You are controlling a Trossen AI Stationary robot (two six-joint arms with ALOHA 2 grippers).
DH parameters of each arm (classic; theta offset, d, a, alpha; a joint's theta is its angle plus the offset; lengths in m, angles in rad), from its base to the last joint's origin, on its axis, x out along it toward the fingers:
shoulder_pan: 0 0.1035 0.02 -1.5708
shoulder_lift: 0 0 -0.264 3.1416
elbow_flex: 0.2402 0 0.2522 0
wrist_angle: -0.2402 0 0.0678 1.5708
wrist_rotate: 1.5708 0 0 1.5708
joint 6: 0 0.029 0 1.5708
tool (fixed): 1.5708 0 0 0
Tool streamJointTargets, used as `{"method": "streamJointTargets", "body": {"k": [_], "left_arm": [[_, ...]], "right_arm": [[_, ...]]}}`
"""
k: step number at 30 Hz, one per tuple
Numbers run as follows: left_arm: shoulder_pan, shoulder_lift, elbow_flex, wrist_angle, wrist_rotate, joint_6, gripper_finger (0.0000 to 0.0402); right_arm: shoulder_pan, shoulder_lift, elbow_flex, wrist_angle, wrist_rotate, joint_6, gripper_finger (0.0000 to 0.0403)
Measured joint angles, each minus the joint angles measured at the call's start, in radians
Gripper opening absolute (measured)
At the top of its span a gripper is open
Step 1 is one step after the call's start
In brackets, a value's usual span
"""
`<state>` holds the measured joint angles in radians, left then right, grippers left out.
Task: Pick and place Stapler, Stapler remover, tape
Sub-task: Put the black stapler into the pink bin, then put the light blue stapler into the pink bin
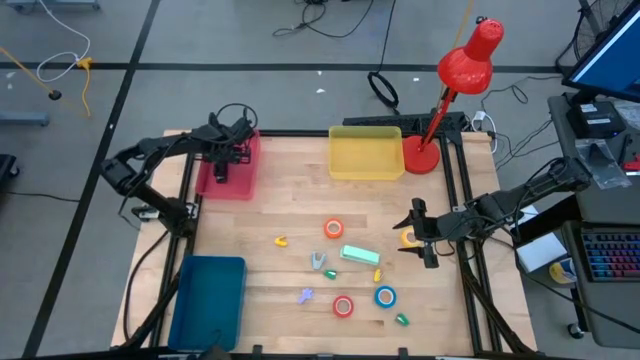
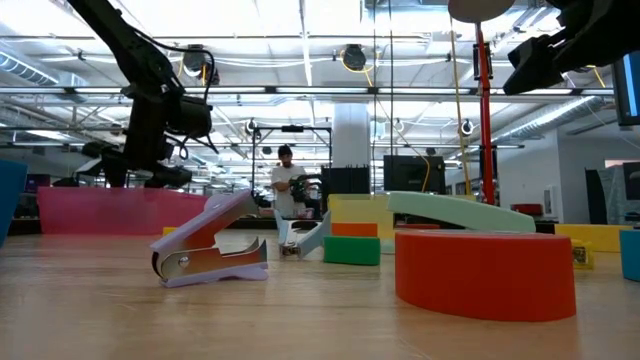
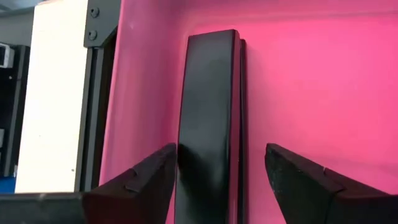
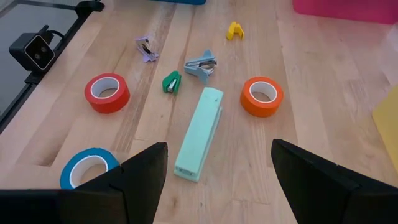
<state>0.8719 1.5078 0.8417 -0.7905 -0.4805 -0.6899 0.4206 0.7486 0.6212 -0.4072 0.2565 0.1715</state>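
A black stapler point(image 3: 208, 124) lies on the floor of the pink tray point(image 1: 228, 165) at the table's far left. My left gripper point(image 3: 217, 180) hangs open over it, slanting down, one finger on each side of the stapler's near end. My right gripper point(image 1: 421, 236) stands open above the table's right edge, beside a yellow tape roll point(image 1: 407, 238). On the wood lie a mint stapler point(image 4: 199, 134), orange tape point(image 4: 262, 96), red tape point(image 4: 107, 92), blue tape point(image 4: 87, 168) and small staple removers: purple point(image 4: 146, 48), grey-blue point(image 4: 202, 65), green point(image 4: 171, 82), yellow point(image 4: 234, 30).
A yellow tray point(image 1: 365, 153) stands at the far middle and a blue tray point(image 1: 208, 300) at the near left. A red desk lamp point(image 1: 440, 100) rises at the far right corner. A black frame rail point(image 1: 455, 200) runs along the table's right side.
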Motion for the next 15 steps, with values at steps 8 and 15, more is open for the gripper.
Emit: {"method": "streamJointTargets", "body": {"k": [8, 15], "left_arm": [[-0.002, -0.139, 0.001, 0.002, -0.005, 0.025, 0.0226], [-0.111, -0.339, 0.002, 0.003, 0.104, 0.065, 0.0206]], "right_arm": [[0.000, 0.000, 0.000, 0.000, 0.000, 0.000, 0.0277], [0.000, 0.000, -0.001, 0.027, 0.000, 0.000, 0.0277]]}}
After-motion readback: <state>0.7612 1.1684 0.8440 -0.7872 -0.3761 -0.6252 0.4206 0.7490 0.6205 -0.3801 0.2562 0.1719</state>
